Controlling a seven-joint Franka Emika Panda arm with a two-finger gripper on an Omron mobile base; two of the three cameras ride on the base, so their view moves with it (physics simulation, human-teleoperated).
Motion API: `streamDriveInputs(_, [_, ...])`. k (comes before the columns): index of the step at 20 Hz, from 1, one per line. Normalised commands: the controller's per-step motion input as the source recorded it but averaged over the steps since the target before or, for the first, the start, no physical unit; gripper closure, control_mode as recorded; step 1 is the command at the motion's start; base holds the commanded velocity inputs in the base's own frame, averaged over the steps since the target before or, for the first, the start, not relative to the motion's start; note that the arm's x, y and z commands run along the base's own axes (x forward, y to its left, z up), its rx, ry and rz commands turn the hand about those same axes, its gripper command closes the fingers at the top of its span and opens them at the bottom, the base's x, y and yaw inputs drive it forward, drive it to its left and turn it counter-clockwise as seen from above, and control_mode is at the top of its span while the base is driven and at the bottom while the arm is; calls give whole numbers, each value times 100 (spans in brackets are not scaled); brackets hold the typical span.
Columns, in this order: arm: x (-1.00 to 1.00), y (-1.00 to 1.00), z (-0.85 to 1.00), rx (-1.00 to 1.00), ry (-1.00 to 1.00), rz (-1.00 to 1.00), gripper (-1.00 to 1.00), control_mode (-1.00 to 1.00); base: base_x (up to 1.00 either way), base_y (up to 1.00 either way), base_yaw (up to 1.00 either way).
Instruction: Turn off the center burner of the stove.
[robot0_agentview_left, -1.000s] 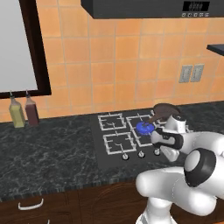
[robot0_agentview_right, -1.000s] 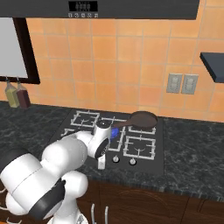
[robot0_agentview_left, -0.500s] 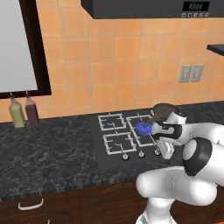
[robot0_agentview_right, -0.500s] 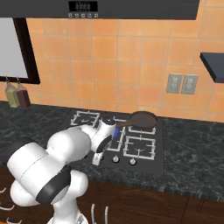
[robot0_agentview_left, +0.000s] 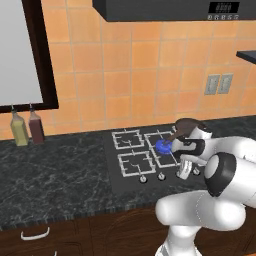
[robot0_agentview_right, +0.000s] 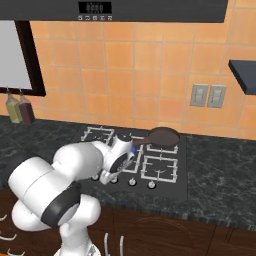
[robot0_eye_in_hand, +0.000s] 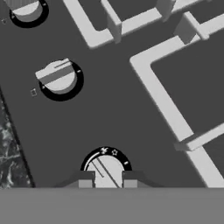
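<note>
The stove is a flat black cooktop with pale wire grates and a front row of silver knobs. Its center burner glows blue, partly behind my hand; a sliver of that blue peeks past my wrist. My gripper is down on the knob row. In the hand view its narrowly spaced fingertips straddle the knob, whose ridge lies diagonally. Two more knobs lie farther along the row.
A dark pan sits on the back right grate, its handle reaching toward the blue burner. Two bottles stand at the wall on the left counter. Free knobs flank my hand.
My elbow has swung outward and the hand has twisted round at the knob row. The burner still shows blue.
</note>
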Motion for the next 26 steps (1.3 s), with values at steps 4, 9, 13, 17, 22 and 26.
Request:
streamDriveInputs(4, [-37,33,-44,0,10,-51,100,-100,0,0,0])
streamDriveInputs(9, [-31,26,-39,0,10,-53,100,-100,0,0,0])
streamDriveInputs(13, [-25,15,-35,0,11,-51,100,-100,0,0,0])
streamDriveInputs(17, [-24,13,-36,0,11,-49,100,-100,0,0,0])
streamDriveInputs(22, [-31,10,-40,0,6,-47,100,-100,0,0,0])
streamDriveInputs(26, [-36,16,-43,0,1,-46,100,-100,0,0,0])
